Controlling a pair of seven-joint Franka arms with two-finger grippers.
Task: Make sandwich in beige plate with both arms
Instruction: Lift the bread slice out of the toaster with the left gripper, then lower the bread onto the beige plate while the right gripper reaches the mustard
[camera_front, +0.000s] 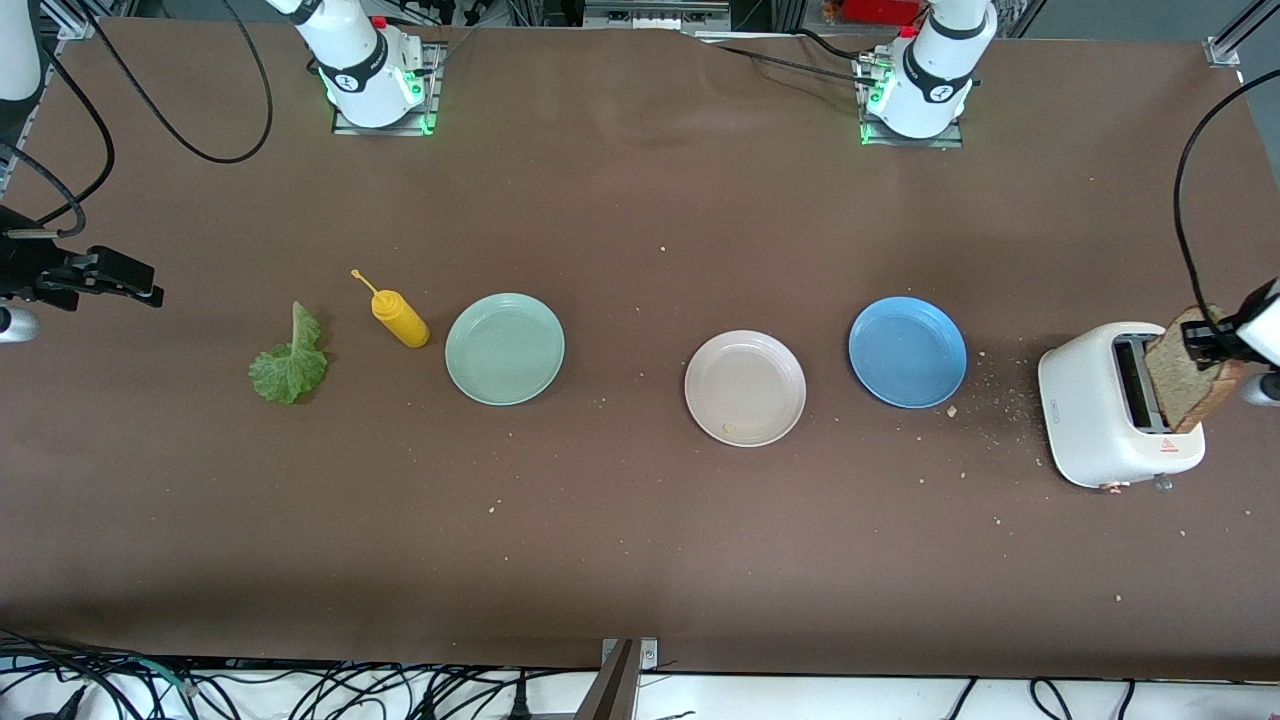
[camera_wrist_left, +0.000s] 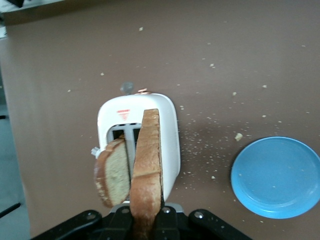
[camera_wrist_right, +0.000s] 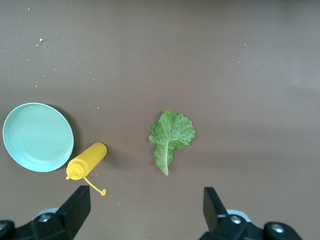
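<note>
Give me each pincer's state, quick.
Left pincer: shut on a bread slice above the toaster.
Right pincer: open, empty, over the table near the lettuce.

A brown table covering (camera_front: 640, 560), evenly lit and scattered with pale crumbs (camera_front: 1010, 405), spans the scene, with black cables (camera_front: 300, 690) along a white surface at the edge nearest the front camera.

Lab: bolted arm bases (camera_front: 375, 95), cables (camera_front: 300, 690).
</note>
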